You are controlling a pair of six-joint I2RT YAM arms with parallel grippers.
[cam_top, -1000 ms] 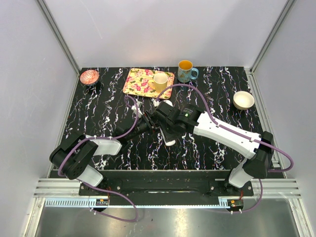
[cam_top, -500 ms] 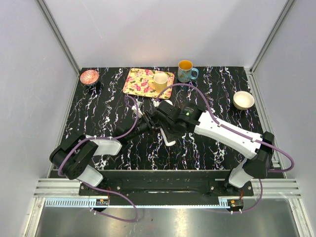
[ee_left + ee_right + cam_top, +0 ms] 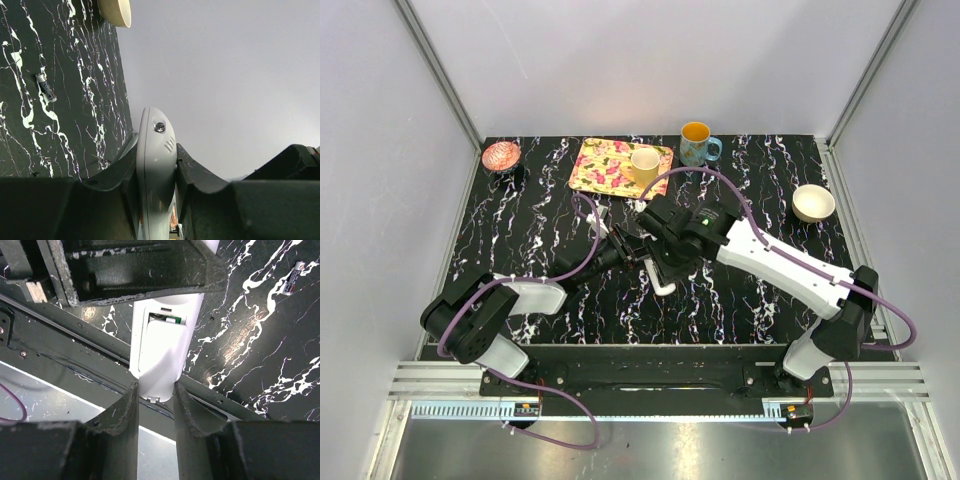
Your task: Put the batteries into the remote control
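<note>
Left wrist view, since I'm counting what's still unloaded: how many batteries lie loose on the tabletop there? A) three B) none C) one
C: a single battery lies on the marbled tabletop, apart from the remote control clamped in the left gripper.

L arm (image 3: 535, 295): from near-left base, runs diag. right and far toward centre, forearm low. L gripper (image 3: 157, 167) clamped on remote control (image 3: 162, 345). R arm (image 3: 780, 265): from near-right base, stretched left, wrist pitched down. R gripper (image 3: 155, 397) pinching the same remote's battery cover, both fingers touching its sides.
</note>
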